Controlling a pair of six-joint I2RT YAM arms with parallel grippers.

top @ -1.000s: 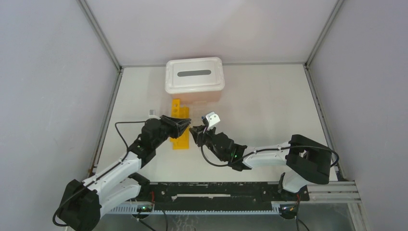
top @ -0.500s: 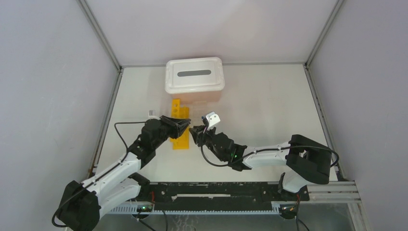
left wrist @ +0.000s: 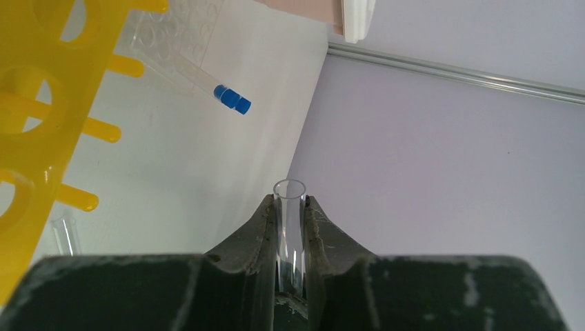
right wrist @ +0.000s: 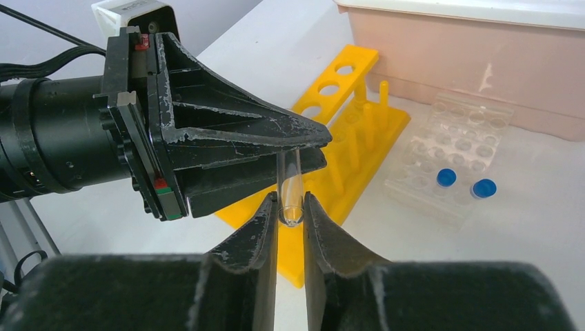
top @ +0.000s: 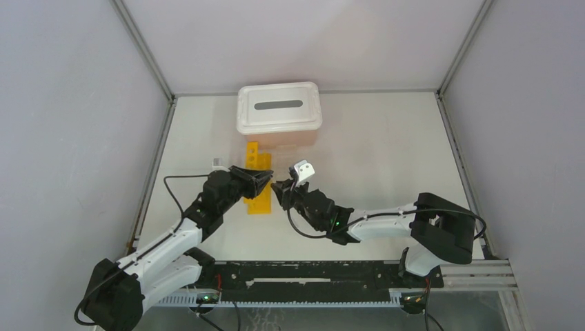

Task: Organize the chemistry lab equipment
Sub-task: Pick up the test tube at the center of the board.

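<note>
the left end effector [left wrist: 290, 202] is pinching a clear glass tube [left wrist: 290, 238] above the counter [top: 372, 152] near the yellow rack [right wrist: 388, 121], while the right end effector [right wrist: 290, 204] is bracketing its free end, whether gripping i cannot tell, likely for a handover.

Left gripper [right wrist: 321, 147] holds a clear tube [right wrist: 290, 189] (yellow rack [right wrist: 386, 121] behind) between fingers of the right gripper [right wrist: 290, 209].

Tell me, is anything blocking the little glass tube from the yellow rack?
Nothing visible blocks it. The clear glass tube is pinched by the left gripper, its tip between the right gripper's jaws, with the long yellow holed rack just beyond.
</note>
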